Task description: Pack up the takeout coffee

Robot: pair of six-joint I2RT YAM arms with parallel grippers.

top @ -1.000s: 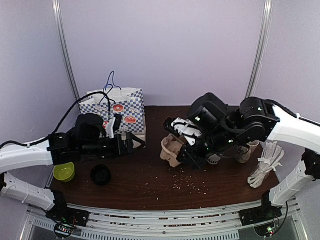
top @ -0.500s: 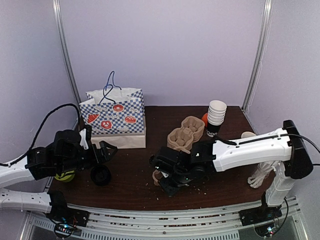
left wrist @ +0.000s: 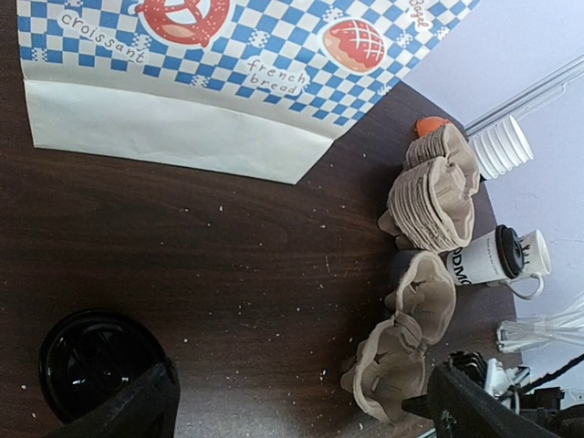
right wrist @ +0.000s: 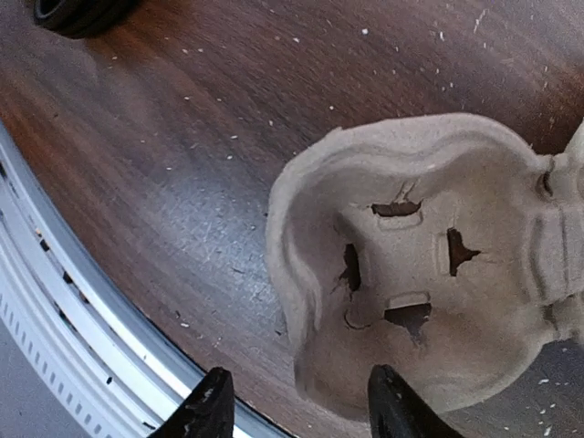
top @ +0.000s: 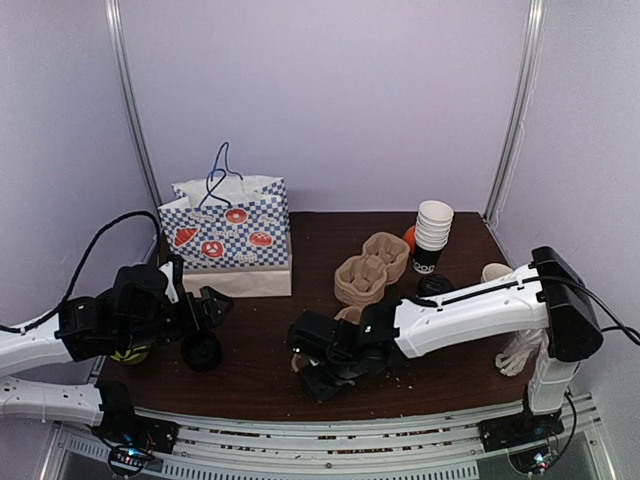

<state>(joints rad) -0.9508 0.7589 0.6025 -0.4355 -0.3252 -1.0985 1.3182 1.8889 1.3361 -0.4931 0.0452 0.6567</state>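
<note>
**Coffee stands at the right, both pincers open**

From overhead I have the takeout coffee [top: 433, 287] upright on the right half of the table [top: 260, 330], its black lid facing the camera. It sits just in front of the stack of paper cups [top: 433, 232], with the mug [top: 497, 272] a little to its right and the stack of carriers [top: 370, 265] to its left. Neither arm is touching it. My left wrist camera shows the same cup, white above and black below, just beside the mug.

My right pincer [right wrist: 299, 391] is low over the front middle of the table, above a loose cup carrier [right wrist: 429, 274] lying flat on the wood. Its two fingers stand apart with the carrier's near rim between them, and I see no pinch on it.

My left pincer [left wrist: 301, 415] hangs over the left side with its fingers spread wide and nothing between them. Below it lies a loose black lid [left wrist: 91, 360], and a green bowl [top: 128, 352] sits near the left edge. The checked paper bag [top: 230, 235] stands at the back left, well apart from the coffee
</note>
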